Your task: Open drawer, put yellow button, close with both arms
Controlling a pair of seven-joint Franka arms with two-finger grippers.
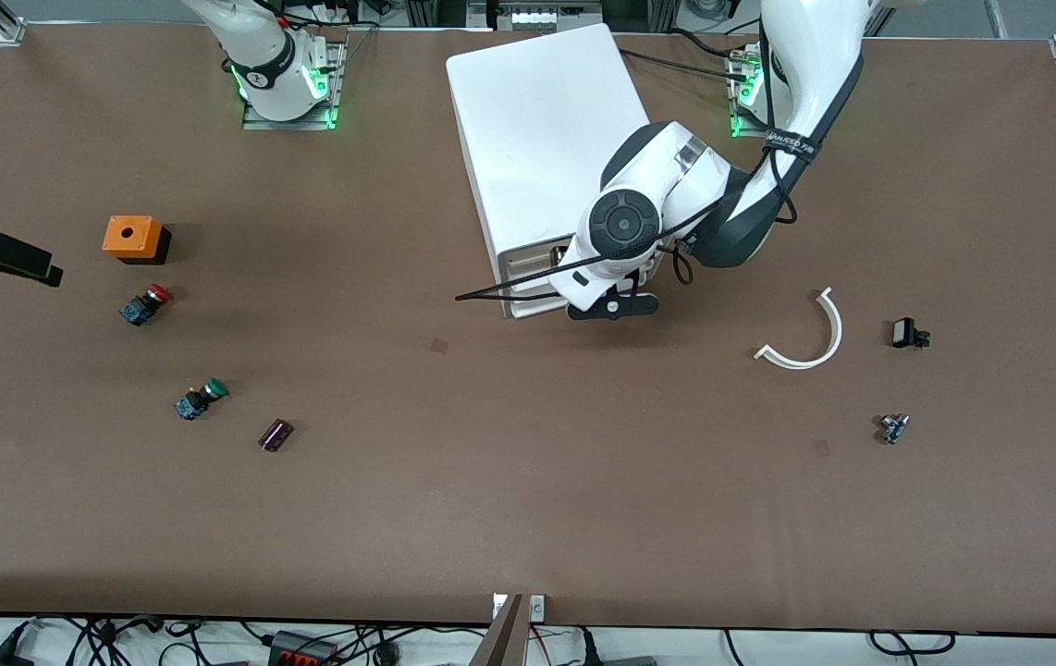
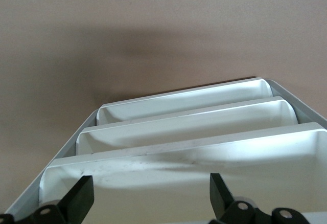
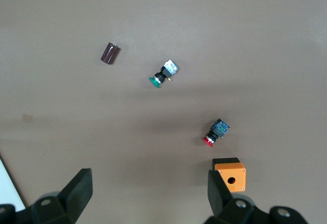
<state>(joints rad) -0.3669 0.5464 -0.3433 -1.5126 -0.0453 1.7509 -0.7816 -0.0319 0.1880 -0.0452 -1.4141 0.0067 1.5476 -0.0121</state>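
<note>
The left gripper (image 2: 148,198) has its two black fingers (image 2: 82,199) spread wide with nothing between them, poised just before the front of the white cabinet (image 1: 542,139). In its wrist view the fingers frame the top drawer (image 2: 194,157), and two more like it step down toward the table beneath. In the front view the left gripper (image 1: 616,307) sits at the cabinet's front face, on the side nearest the camera, with the arm reaching down from its base at the table's edge.

The right gripper (image 3: 148,196) also stands wide open and empty, high over the right arm's end of the table. Below its fingers (image 3: 220,193) lie an orange box (image 3: 231,175) with a hole in its top, a red-capped button (image 3: 215,132) just beside it, a green-capped button (image 3: 164,73) nearer the camera, and a small dark cylinder (image 3: 109,53) near that.

The yellow button cannot be made out in any view.

Toward the left arm's end of the table lie a curved white strip (image 1: 810,338), a small black part (image 1: 907,333) and a small blue-grey part (image 1: 892,427), all well apart from the cabinet.
</note>
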